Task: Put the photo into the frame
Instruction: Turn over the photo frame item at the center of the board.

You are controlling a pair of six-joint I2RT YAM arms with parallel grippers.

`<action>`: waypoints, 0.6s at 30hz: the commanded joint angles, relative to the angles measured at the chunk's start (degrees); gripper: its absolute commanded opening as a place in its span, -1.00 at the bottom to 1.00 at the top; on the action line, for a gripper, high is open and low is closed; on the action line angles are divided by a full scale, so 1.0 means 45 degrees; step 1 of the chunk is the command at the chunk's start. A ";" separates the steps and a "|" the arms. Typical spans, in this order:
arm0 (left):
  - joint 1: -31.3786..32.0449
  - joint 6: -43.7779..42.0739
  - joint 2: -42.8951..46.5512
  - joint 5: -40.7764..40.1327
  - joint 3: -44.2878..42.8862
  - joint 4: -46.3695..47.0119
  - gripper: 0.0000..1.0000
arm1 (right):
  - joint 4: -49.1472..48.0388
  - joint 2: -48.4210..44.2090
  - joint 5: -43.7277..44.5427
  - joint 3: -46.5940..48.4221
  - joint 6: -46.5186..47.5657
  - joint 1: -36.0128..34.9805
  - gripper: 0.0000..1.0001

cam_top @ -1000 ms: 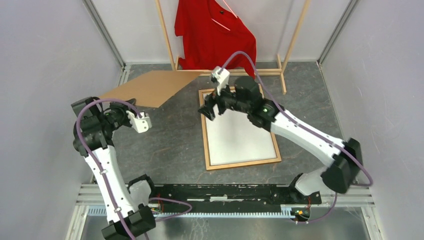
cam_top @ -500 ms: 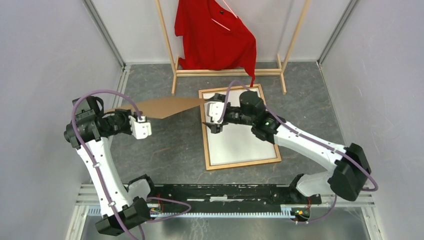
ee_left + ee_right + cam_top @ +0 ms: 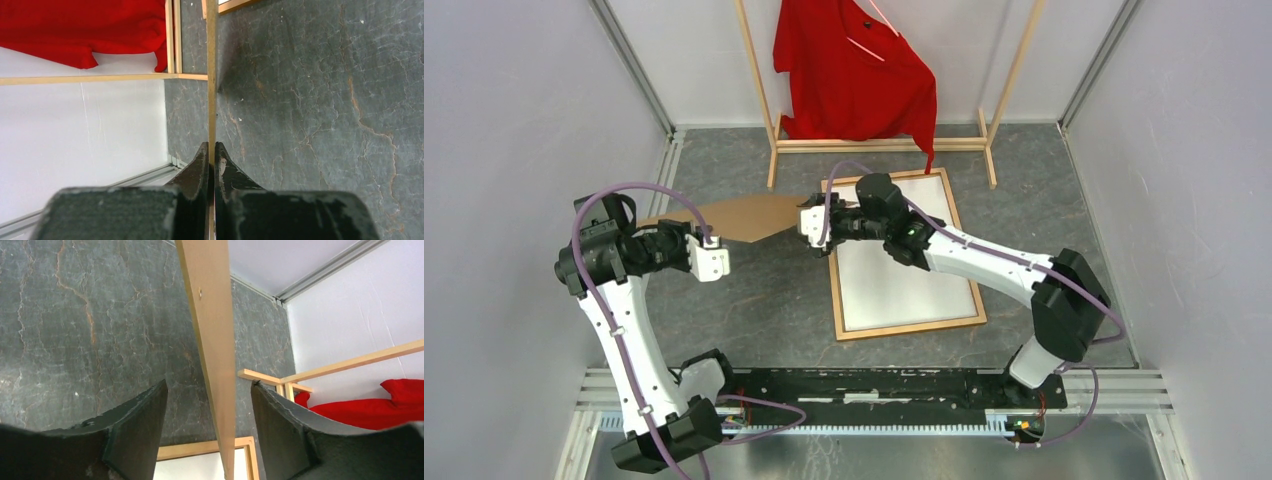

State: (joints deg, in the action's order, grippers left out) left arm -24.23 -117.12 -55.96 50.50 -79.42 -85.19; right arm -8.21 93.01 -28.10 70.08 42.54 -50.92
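The orange-brown frame point(image 3: 909, 328) lies flat on the table at centre right. The photo point(image 3: 899, 270) rests inside it, showing only its white back. My left gripper point(image 3: 684, 234) is shut on the left end of a plain brown backing board point(image 3: 744, 215). The board hangs above the table, left of the frame. In the left wrist view the board point(image 3: 211, 75) runs edge-on from my pinched jaws point(image 3: 211, 150). My right gripper point(image 3: 814, 212) is open at the board's right tip. Its fingers point(image 3: 145, 410) straddle the board point(image 3: 212, 330) with gaps on both sides.
A pale wooden rack point(image 3: 879, 145) with a red shirt point(image 3: 854, 70) stands at the back, just beyond the frame's top edge. Grey walls close in on both sides. Dark stone-patterned table point(image 3: 754, 300) lies between my left arm and the frame.
The right gripper has moved left, from over the frame's top-left corner to the board's right tip. The left arm has turned the board from nearly flat to more edge-on and lower.
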 commanded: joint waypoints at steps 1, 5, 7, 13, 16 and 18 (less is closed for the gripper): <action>0.0041 -0.2502 0.0115 0.0375 -0.0164 0.0281 -0.96 | -0.1002 0.0569 0.0332 0.0696 0.0157 -0.0175 0.30; 0.0048 -0.2263 0.0010 0.0386 -0.0228 0.0278 -0.96 | -0.1556 0.1013 0.0828 0.0693 0.0045 -0.0207 -0.04; 0.0041 -0.2291 0.0004 0.0388 -0.0186 0.0278 -0.96 | -0.1613 0.1178 0.0896 0.0770 0.0076 -0.0234 -0.23; 0.0044 -0.1847 0.0087 0.0551 -0.0145 0.0705 -0.95 | -0.2264 0.1096 0.1510 0.0769 -0.0188 -0.0248 -0.98; 0.0036 -0.0661 0.0384 0.0830 0.0133 0.2081 -0.27 | -0.3190 0.0888 0.1955 0.0470 -0.0642 -0.0248 -1.00; 0.0047 0.0943 0.0598 0.1182 0.0322 0.3440 0.64 | -0.3711 0.0802 0.2115 0.0419 -0.1013 -0.0253 -1.00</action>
State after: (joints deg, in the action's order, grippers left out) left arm -24.23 -117.73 -55.40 51.24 -78.98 -79.83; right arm -16.10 98.54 -21.37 71.35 42.83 -52.03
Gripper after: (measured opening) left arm 0.486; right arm 0.023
